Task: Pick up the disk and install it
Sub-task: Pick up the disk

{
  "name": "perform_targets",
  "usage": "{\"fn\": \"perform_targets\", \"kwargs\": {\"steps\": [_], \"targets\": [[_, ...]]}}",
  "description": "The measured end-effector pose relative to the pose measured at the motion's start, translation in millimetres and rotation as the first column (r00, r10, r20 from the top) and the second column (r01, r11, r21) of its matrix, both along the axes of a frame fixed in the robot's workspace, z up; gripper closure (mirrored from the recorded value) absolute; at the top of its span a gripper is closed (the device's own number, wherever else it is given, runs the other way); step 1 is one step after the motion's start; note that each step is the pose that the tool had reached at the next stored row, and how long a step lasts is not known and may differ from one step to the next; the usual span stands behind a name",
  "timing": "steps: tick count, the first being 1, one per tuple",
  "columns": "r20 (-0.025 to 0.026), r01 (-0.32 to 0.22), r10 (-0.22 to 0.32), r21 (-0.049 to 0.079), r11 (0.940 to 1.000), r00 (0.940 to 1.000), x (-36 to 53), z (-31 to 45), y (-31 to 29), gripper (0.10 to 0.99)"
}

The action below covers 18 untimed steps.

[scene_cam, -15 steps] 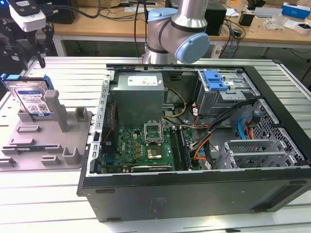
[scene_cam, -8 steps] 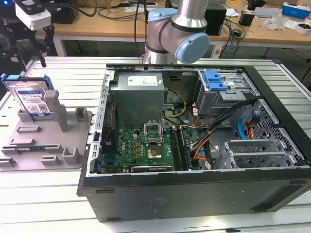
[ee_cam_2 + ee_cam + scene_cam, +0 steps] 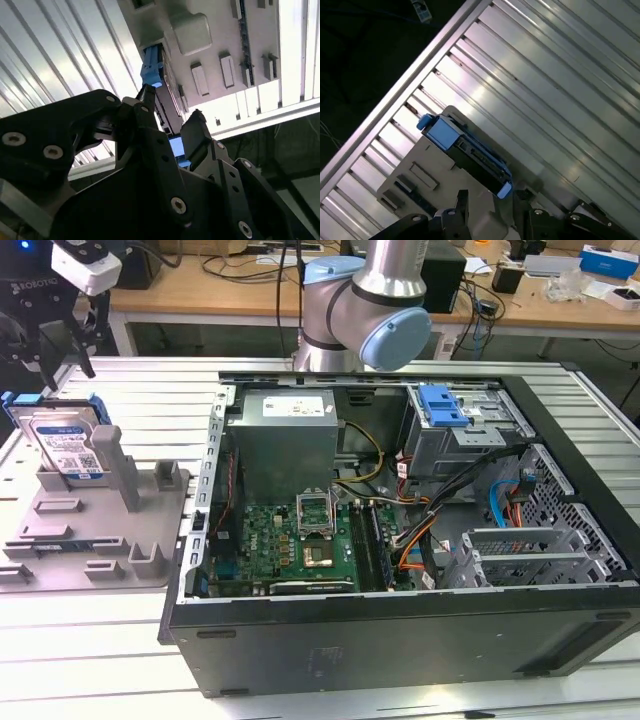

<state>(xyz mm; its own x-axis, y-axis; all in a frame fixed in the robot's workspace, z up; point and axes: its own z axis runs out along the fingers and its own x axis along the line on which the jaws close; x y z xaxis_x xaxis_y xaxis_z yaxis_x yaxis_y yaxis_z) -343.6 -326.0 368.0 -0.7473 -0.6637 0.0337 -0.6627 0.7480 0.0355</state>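
The disk (image 3: 70,445), a silver drive with a white-and-blue label in a blue carrier bracket, stands on edge in the grey fixture (image 3: 100,530) at the exterior view's left. My gripper (image 3: 65,368) hangs just above its top edge, open and holding nothing. In the first wrist view the disk (image 3: 465,150) shows edge-on, with my gripper (image 3: 491,202) close to it and one fingertip to either side of its line. In the second wrist view the blue bracket (image 3: 151,70) lies just beyond my black fingers (image 3: 196,127), and the gripper (image 3: 170,117) is spread around the drive's edge.
An open computer case (image 3: 400,640) takes up the middle and right of the ribbed aluminium table (image 3: 130,390). Inside are a grey power supply (image 3: 285,435), a green motherboard (image 3: 290,540) and a drive bay with a blue latch (image 3: 443,405). The arm's elbow (image 3: 370,310) rises behind the case.
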Motion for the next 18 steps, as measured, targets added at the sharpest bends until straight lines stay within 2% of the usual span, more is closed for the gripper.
{"fn": "perform_targets", "kwargs": {"steps": [4,9,12,13,15,16,18], "targets": [[0.0000,-0.083,0.083,0.000,0.9965,0.9965,0.0,-0.6,0.0,0.604],[-0.0001,-0.200,0.200,0.000,0.9797,0.9797,0.0,-1.5,0.0,0.604],[0.0001,-0.271,0.271,0.000,0.9625,0.9625,0.0,-2.1,0.0,0.604],[0.0004,-0.300,0.300,0.000,0.9541,0.9541,0.0,-2.4,0.0,0.604],[0.0017,-0.335,0.335,-0.001,0.9424,0.9424,0.0,-2.9,0.0,0.604],[0.0029,-0.350,0.350,-0.001,0.9367,0.9367,0.0,-3.1,0.0,0.604],[0.0088,-0.382,0.382,-0.003,0.9240,0.9240,0.0,-4.0,0.0,0.604]]}}
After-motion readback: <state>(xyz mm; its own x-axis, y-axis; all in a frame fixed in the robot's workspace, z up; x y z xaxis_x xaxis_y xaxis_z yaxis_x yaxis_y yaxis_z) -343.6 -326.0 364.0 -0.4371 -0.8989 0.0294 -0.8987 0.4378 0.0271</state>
